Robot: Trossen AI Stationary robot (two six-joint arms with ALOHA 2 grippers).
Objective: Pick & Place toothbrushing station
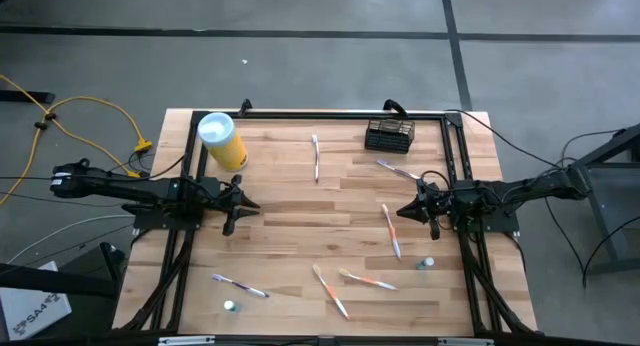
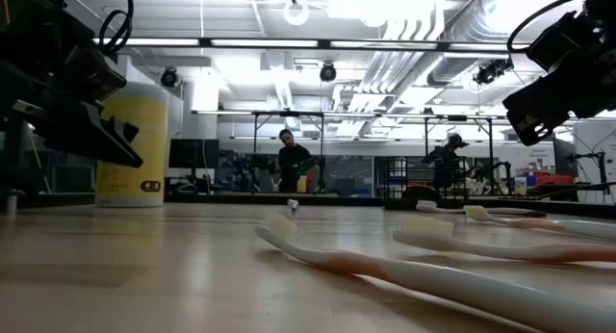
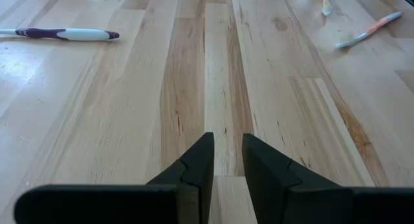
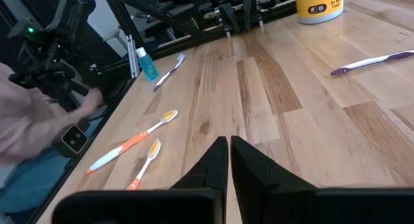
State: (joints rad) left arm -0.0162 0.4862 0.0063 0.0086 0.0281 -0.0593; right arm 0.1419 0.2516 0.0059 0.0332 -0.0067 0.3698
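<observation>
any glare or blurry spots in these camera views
Low view: bright ceiling lights, nearest toothbrush blurred. Left wrist view: window glare on the table beside the purple toothbrush. Right wrist view: a person's hand is motion-blurred.

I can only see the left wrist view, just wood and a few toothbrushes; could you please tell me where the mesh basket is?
Observer: The black mesh basket stands at the table's far edge, on the right arm's side.
Operator: Thank you. Is either arm on it?
Observer: No. The right gripper hangs over the table nearer the middle, shut and empty, well clear of the basket.
Operator: And what is behind my own arm?
Observer: A yellow canister with a white lid stands upright at the far left, beyond the left gripper, which holds nothing.
</observation>
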